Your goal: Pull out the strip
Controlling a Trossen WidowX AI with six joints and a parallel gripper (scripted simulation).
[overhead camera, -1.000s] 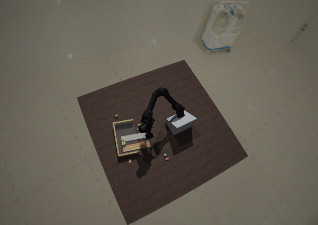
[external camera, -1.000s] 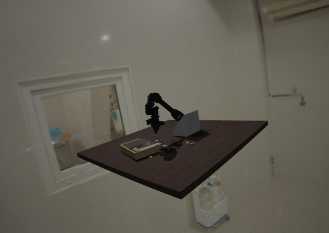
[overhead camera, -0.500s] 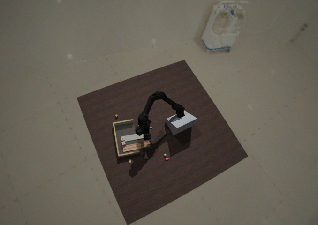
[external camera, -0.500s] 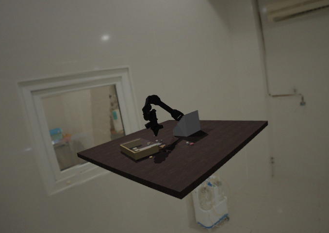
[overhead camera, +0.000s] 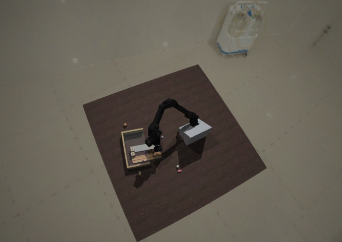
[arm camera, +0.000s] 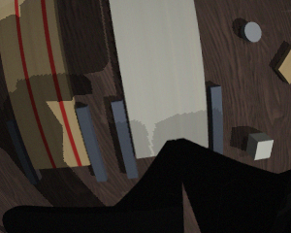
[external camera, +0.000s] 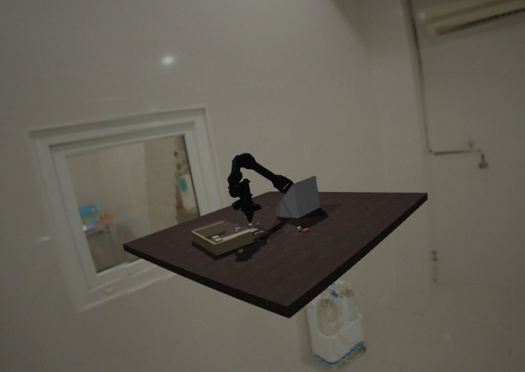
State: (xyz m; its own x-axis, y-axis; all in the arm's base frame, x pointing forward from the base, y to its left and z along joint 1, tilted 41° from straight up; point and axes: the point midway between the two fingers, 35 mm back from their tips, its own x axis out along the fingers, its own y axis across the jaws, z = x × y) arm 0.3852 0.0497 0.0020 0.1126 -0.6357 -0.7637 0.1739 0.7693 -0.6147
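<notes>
Cube, the labelled one: I make out two candidates from above, the upper cube (overhead camera: 132, 148) and the lower cube (overhead camera: 132, 154), both at the far end of the pale strip (overhead camera: 141, 148) (arm camera: 160, 73), inside the frame (overhead camera: 124, 148) (external camera: 236, 243). Each top carries a dark mark too small for me to read, so I can't say which is mine. My wrist view cuts off both cubes.

The claw (overhead camera: 157, 148) (external camera: 250, 221) (arm camera: 176, 148) is narrow, its tips together over the pale strip's near end, gripping nothing I can see. Its black fingers cover part of that end; whether they touch it, I can't tell.

Beside it lies the striped strip (overhead camera: 146, 158) (arm camera: 31, 97), partly in shadow, its far end cropped at the wrist. Farther out on the counter (overhead camera: 200, 185) (external camera: 316, 258) (arm camera: 233, 97), a white block (arm camera: 260, 147) and a grey disc (arm camera: 252, 32) sit apart.
</notes>
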